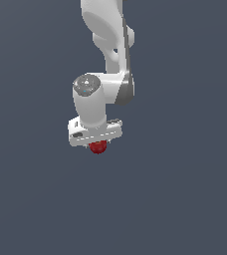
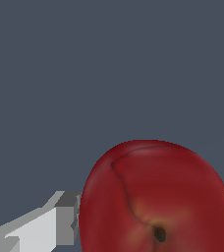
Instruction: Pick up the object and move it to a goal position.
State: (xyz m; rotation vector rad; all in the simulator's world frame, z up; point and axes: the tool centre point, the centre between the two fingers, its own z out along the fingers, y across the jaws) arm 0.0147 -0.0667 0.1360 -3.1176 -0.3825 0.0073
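Peeking from under the white gripper [image 1: 98, 144], the red object [image 1: 98, 147] sits clamped between its fingers [image 2: 45, 226]; only the wrist view shows its dimple.

A plain dark grey-blue worktop [image 1: 185, 199] fills both views, even and unmarked. Below the fingers [image 2: 60, 216] its surface looks the same flat grey.
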